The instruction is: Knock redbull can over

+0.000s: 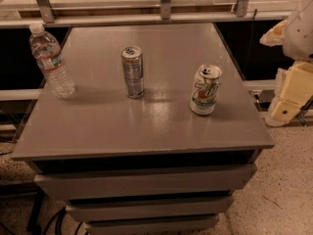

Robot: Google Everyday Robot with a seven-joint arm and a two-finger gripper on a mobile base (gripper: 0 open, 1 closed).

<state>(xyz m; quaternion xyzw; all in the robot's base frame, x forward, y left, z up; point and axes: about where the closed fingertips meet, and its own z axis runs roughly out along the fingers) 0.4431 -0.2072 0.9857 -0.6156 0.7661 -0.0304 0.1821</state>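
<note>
The redbull can (132, 72) is a slim silver-grey can with a bluish mark on its top. It stands upright near the middle of the grey table top (122, 126). My gripper (289, 96), cream-coloured, hangs beyond the table's right edge, well above the table top. It is far to the right of the can and touches nothing.
A white-and-green 7UP can (205, 90) stands upright right of the redbull can, between it and my gripper. A clear plastic water bottle (51, 60) stands at the table's left edge. Metal rails (161, 4) run behind the table. Drawers (146, 185) sit below the top.
</note>
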